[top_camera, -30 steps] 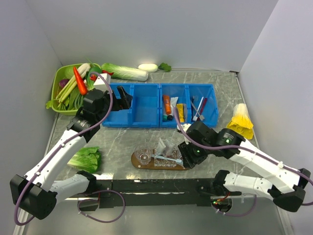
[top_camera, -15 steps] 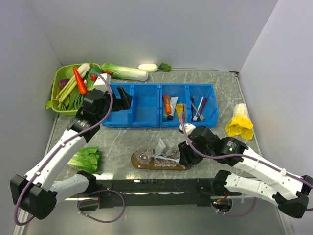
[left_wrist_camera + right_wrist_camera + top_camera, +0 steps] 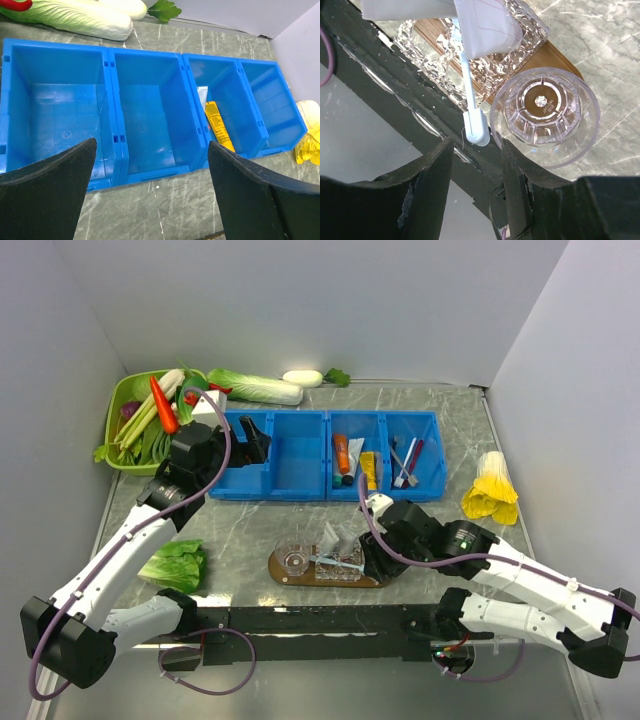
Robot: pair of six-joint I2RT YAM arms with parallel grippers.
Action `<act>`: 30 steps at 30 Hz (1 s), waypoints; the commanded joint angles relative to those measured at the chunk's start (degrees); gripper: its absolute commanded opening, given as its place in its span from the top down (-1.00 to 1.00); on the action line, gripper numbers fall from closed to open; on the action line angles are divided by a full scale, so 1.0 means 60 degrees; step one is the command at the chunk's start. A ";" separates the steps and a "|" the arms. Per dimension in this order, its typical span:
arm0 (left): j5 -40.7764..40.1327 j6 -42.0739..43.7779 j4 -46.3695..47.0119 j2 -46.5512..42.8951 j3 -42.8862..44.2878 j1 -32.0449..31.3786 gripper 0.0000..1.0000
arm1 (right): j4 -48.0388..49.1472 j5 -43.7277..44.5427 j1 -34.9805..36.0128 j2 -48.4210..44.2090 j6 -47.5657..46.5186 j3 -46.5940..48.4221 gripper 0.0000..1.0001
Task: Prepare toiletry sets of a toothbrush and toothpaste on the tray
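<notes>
A flat brown wooden oblong tray [image 3: 275, 567] lies near the table's front edge. On it, a clear patterned glass dish [image 3: 520, 40] carries a soft white toothpaste tube [image 3: 485, 25] and a pale blue toothbrush [image 3: 469, 85], so one set seems laid out. More brushes sit in the blue plastic bins [image 3: 300, 490]. The right gripper [image 3: 476, 150] straddles the brush's end, jaws half apart, seemingly not touching it. The left gripper [image 3: 150, 145] hovers over the bins, spread wide, empty.

The top camera looks down from above and behind the 2 arms [image 3: 120, 550] at the whole tabletop [image 3: 250, 525]. The left wrist camera tilts down and forward, near the blue bins [image 3: 112, 100]. The right wrist camera sits very close over the tray [image 3: 559, 54] and clear cup [image 3: 542, 112]. The top view shares both areas.
</notes>
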 commanded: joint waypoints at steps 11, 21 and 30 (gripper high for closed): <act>0.0147 -0.0003 0.0235 -0.0179 0.0018 0.0042 -0.94 | 0.0388 0.0431 0.0305 0.0037 0.0020 -0.0289 0.00; 0.0147 0.0012 0.0221 -0.0179 0.0032 0.0042 -0.94 | 0.0608 0.0533 0.0466 0.0154 -0.0038 -0.0377 0.07; 0.0132 -0.0002 0.0221 -0.0164 0.0033 0.0042 -0.94 | 0.0565 0.0592 0.0569 0.0184 -0.0068 -0.0289 0.24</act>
